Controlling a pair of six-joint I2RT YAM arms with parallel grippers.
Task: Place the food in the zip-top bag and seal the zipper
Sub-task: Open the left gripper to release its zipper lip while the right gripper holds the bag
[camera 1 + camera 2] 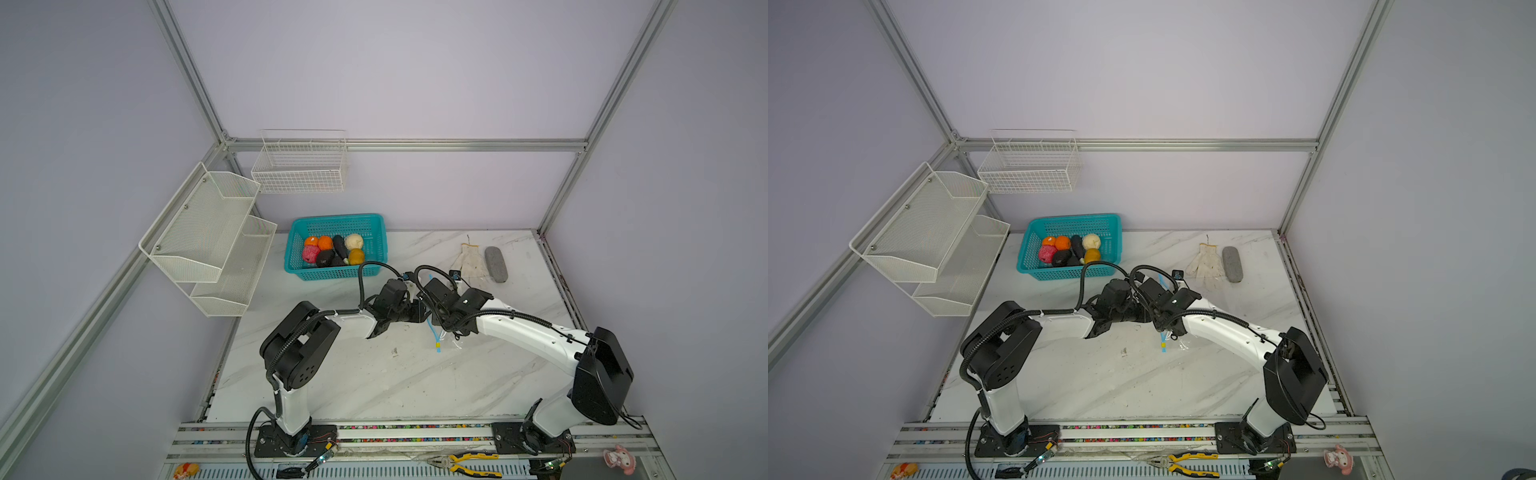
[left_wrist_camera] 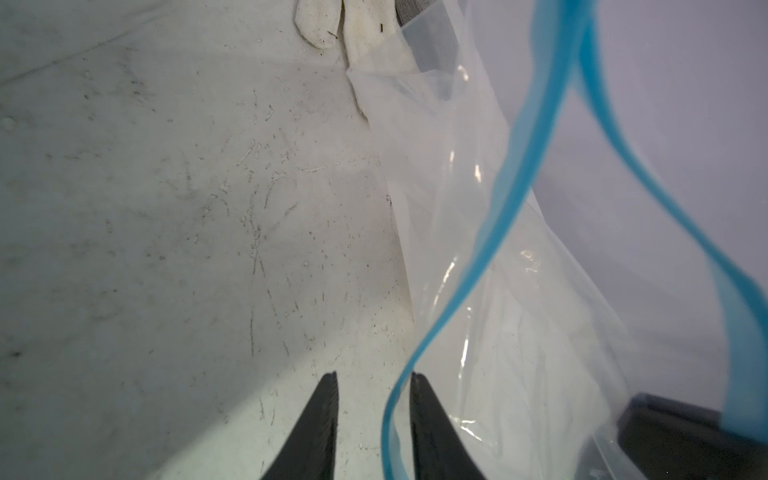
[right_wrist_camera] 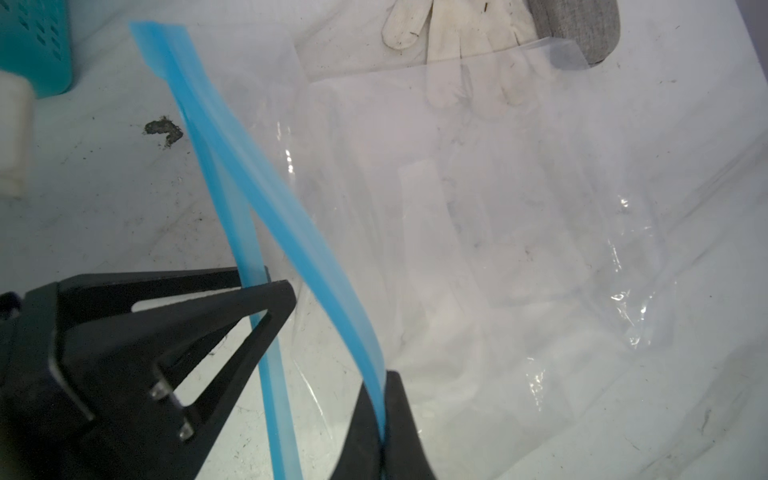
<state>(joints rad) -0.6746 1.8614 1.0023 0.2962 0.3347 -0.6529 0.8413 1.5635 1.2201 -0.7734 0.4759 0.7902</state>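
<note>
The zip-top bag (image 3: 498, 249) is mid-table between the arms, right of and nearer than the teal basket (image 1: 376, 226) that holds the food (image 1: 332, 251). The right gripper (image 3: 382, 399) is clamped on one lip of the zipper (image 3: 241, 174); the left gripper (image 2: 374, 376) has its jaws parted, the other lip running loose between them. The film looks thin, slick and floppy, so probably only the stiffer blue strip gives a sure hold.

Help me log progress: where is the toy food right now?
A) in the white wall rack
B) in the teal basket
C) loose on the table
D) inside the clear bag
B: all the toy food sits in the teal basket, and the clear bag holds nothing.
</note>
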